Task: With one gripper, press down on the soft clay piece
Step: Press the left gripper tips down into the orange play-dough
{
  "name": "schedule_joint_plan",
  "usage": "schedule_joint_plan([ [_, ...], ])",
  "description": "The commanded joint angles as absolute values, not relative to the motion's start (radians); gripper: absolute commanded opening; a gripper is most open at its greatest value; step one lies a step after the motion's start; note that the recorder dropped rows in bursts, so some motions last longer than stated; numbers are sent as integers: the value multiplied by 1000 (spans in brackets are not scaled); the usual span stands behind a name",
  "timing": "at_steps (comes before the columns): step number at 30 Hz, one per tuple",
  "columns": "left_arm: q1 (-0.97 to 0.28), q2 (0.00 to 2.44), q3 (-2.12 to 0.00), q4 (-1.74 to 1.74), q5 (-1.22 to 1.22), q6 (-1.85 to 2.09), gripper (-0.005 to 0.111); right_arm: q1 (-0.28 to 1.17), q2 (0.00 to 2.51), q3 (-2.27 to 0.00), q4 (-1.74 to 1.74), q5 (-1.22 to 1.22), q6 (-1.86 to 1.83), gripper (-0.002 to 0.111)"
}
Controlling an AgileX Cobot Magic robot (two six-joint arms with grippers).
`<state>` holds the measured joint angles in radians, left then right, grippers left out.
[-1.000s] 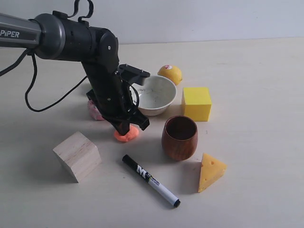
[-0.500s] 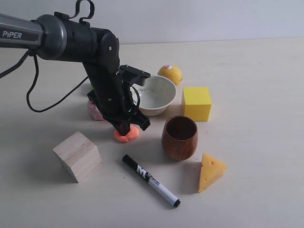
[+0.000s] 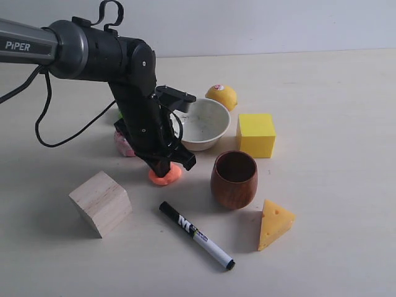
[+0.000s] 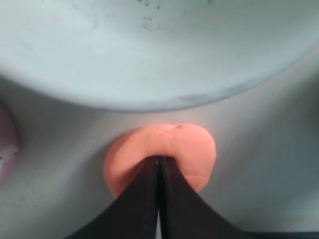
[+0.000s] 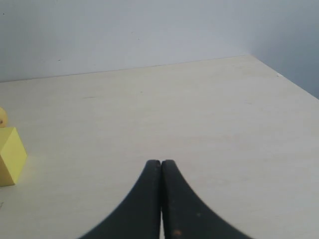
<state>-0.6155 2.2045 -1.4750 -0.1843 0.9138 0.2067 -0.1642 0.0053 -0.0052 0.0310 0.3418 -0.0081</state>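
Observation:
The soft clay piece (image 3: 166,176) is a small salmon-orange blob lying on the table between the wooden cube and the wooden cup. My left gripper (image 3: 162,167) stands on top of it, jaws shut, tips pushed into the clay. In the left wrist view the clay (image 4: 189,147) bulges around the closed tips of the left gripper (image 4: 159,159), dented where they meet it. My right gripper (image 5: 161,162) is shut with nothing in it, over bare table, and does not show in the exterior view.
A white bowl (image 3: 204,124) sits just behind the clay, a pink toy cake (image 3: 122,143) to its left. A wooden cube (image 3: 100,203), black marker (image 3: 197,235), wooden cup (image 3: 234,179), cheese wedge (image 3: 274,224), yellow cube (image 3: 255,134) and lemon (image 3: 221,96) stand around.
The left gripper has sunk a little lower onto the clay, which looks flatter and shows less orange beside the tips. Nothing else has moved.

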Motion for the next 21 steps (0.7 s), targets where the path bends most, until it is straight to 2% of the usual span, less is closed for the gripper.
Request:
schedule_joint_plan([
  [1,-627,2269,-1451,-203,912,207,0,-164,0,0,28,336,-8,0],
  [21,-627,2269,-1451,-186,935,207,0,-164,0,0,28,336,-8,0],
])
